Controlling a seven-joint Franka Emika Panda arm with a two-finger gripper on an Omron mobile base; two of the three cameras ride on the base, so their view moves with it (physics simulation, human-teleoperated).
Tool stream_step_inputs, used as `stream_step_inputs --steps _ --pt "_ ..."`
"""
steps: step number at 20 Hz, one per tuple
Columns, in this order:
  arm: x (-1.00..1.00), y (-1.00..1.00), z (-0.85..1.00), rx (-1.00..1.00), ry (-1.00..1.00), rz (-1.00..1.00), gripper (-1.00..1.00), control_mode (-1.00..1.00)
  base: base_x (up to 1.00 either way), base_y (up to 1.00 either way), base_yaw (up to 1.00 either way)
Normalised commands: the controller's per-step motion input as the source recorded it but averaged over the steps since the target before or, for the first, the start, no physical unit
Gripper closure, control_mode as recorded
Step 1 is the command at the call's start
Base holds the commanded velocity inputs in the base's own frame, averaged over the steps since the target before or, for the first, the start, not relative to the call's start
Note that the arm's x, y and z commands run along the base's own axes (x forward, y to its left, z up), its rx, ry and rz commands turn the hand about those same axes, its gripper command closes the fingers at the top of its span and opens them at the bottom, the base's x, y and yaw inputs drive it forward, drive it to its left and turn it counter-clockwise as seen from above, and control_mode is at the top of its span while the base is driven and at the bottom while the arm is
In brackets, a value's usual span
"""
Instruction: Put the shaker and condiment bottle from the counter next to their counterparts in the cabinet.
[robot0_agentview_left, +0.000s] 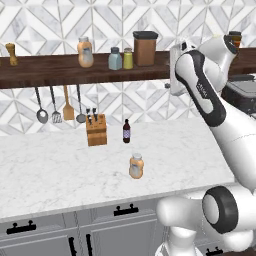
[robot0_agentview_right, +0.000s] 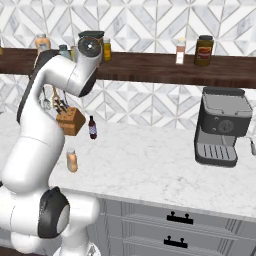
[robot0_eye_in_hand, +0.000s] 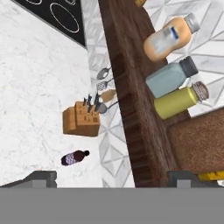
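Two orange-tan bottles in the scene: one condiment bottle (robot0_agentview_left: 136, 166) upright on the white marble worktop (robot0_agentview_left: 50, 170), out in the open toward the front edge, well apart from everything else; its twin, the counterpart bottle (robot0_agentview_left: 85, 52), up on the dark-brown cabinet plank (robot0_agentview_left: 45, 70). On the same plank, right of that twin, the pale blue-grey shaker (robot0_agentview_left: 115, 59) just beside the yellow-green shaker (robot0_agentview_left: 128, 58), nearly touching, then a brown canister (robot0_agentview_left: 145, 48) with a dark lid. Seen again from the hand camera, rolled sideways: orange-tan bottle (robot0_eye_in_hand: 168, 38), blue-grey shaker (robot0_eye_in_hand: 170, 77) and yellow-green shaker (robot0_eye_in_hand: 180, 101) in a row along the shelf, brown canister (robot0_eye_in_hand: 197, 144) next to them. Claw (robot0_eye_in_hand: 113, 177) spread wide, pinching nothing, raised at shelf height near the canister, with the two dark tips low in the hand view. Below the plank, a ladle, slotted turner and wooden spatula (robot0_agentview_left: 67, 102) hanging against the patterned tile wall. On the worktop by the wall, a wooden knife block (robot0_agentview_left: 96, 130) and, just to its right, a slim dark purple-labelled bottle (robot0_agentview_left: 126, 131). Farther right on the worktop, a grey coffee machine (robot0_agentview_right: 222, 126); above it on the plank, a dark jar (robot0_agentview_right: 204, 50) and a small pale bottle (robot0_agentview_right: 180, 51)
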Motion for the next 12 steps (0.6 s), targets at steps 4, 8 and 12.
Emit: stream_step_inputs --steps 4,8,12 --pt "-0.36 -0.2 -0.29 0.06 -0.1 -0.01 -1.0 -1.0 0.0 0.0 0.0" --pt "-0.4 -0.15 -0.26 0.08 -0.09 -0.13 -1.0 -1.0 0.0 0.0 0.0" --pt "-0.55 -0.04 -0.28 0.14 -0.04 -0.2 -1.0 -1.0 0.0 0.0 0.0"
